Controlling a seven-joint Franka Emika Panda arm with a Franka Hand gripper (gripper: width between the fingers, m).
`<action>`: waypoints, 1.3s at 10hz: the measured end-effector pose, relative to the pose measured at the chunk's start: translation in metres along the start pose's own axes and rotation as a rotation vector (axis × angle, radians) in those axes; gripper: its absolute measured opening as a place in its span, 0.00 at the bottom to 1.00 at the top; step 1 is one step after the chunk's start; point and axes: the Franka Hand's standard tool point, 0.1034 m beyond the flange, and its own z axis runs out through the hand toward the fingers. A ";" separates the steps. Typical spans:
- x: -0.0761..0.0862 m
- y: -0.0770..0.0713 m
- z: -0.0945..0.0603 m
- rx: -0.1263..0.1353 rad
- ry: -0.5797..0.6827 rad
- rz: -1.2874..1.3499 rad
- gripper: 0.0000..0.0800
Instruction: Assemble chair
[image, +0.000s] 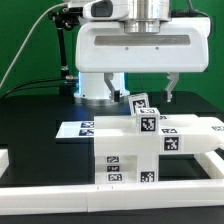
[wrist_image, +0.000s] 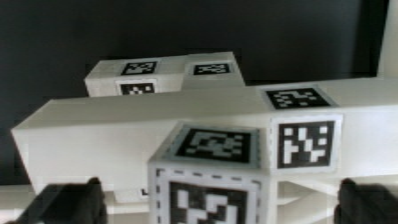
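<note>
Black worktop (image: 40, 120) | one chair (image: 135, 150) assembly of white tagged parts | arm upright overhead, fingers (wrist_image: 75, 200) spread apart, straddling its tagged top block (wrist_image: 231, 165), not gripping

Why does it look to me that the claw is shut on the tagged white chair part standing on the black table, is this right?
Not quite. The claw is open, its fingers standing apart on either side of the chair part without gripping it, as the wrist view shows. The part does stand on the black table.
</note>
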 end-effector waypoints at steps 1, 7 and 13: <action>-0.002 -0.001 0.003 0.002 -0.005 0.007 0.81; -0.005 -0.001 0.010 0.013 -0.019 0.039 0.67; -0.005 -0.001 0.010 0.013 -0.019 0.059 0.34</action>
